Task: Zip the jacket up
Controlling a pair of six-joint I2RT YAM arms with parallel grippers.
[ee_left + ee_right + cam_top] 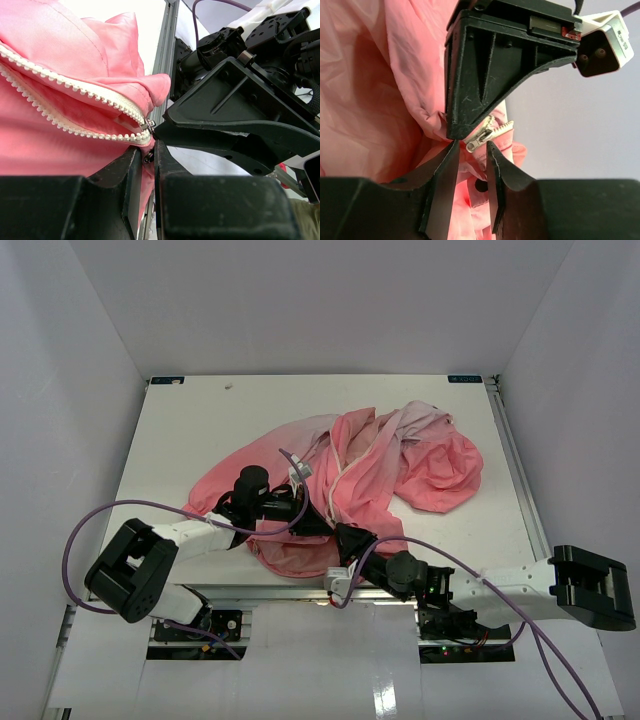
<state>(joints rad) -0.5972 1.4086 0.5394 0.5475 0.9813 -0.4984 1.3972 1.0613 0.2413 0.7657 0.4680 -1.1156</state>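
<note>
The salmon-pink jacket (400,465) lies crumpled in the middle of the table. My left gripper (305,502) is at its near hem. In the left wrist view that gripper (148,152) is shut on a fold of pink fabric just below the zipper slider (148,125), where two rows of white teeth (65,82) meet. My right gripper (345,537) comes in from the right, its black finger (235,100) against the slider. Seen from the right wrist, its jaws (472,143) stand apart around the metal zipper pull (480,140) without touching it. The left finger (480,75) hangs right above.
The white table (200,430) has a metal rail (520,480) along its right edge and plain walls on three sides. Purple cables (100,515) loop beside both arms near the front edge. The two grippers are almost touching each other.
</note>
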